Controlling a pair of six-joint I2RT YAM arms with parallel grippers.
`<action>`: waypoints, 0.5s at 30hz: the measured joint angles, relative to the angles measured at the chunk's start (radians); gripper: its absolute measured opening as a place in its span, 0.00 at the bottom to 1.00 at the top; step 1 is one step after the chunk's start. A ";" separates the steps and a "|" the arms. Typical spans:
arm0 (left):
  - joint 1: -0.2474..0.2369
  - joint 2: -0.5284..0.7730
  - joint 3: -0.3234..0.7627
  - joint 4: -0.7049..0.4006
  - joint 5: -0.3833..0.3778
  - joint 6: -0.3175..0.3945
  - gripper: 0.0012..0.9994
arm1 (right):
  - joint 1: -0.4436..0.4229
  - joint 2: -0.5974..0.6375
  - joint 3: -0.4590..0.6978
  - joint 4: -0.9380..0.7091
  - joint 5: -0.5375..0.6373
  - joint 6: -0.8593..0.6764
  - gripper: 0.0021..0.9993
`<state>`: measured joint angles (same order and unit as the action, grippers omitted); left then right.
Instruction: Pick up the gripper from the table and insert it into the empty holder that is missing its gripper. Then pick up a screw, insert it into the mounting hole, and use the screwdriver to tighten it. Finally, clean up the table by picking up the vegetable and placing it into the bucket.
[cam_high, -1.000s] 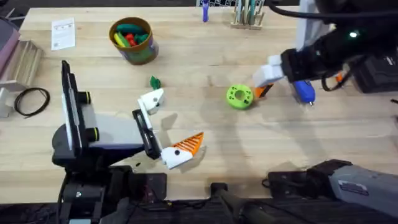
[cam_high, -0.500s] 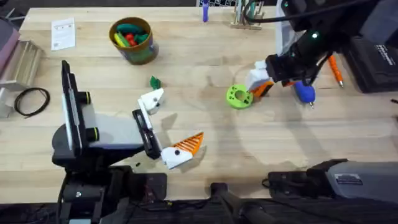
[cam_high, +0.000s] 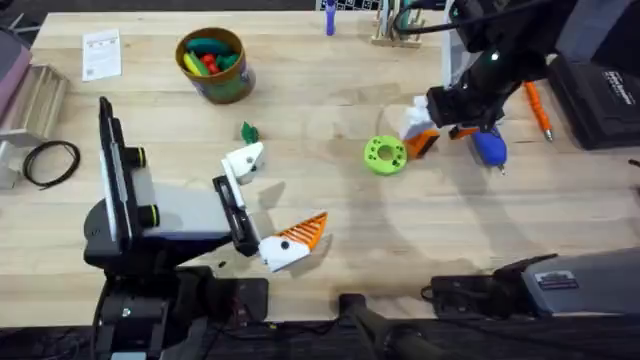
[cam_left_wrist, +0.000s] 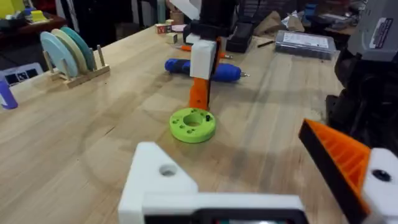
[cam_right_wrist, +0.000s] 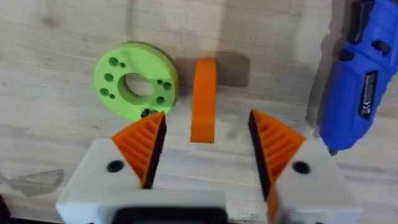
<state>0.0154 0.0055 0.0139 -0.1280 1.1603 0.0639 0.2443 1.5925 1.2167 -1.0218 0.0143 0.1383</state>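
1. We see the right gripper (cam_right_wrist: 205, 152) with its pads apart, poised over the loose orange gripper (cam_right_wrist: 203, 99); no contact visible.
2. The orange gripper lies on the desk (cam_high: 330, 90) between the green disc (cam_high: 385, 155) and the blue screwdriver (cam_high: 489, 147), right of centre in the overhead frame.
3. Left gripper (cam_high: 265, 205) is apart, low and left of centre; one white holder (cam_high: 243, 160) is bare.
4. Bucket (cam_high: 213, 65) sits upper left; vegetable (cam_high: 249, 132) just below it.

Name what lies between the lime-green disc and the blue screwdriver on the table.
The loose orange gripper lies between disc and screwdriver, seen in the right wrist view.
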 joint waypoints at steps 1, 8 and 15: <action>0.000 0.000 0.000 0.000 0.000 0.000 0.99 | 0.000 0.000 0.000 0.000 0.000 0.000 0.81; 0.000 0.000 0.000 0.000 0.000 0.000 0.99 | 0.000 0.013 0.000 0.000 0.000 -0.004 0.70; 0.000 0.000 0.000 0.000 0.000 0.000 0.99 | 0.000 0.034 0.000 0.009 0.000 -0.005 0.59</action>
<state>0.0154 0.0054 0.0139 -0.1280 1.1603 0.0639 0.2447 1.6264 1.2167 -1.0126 0.0147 0.1337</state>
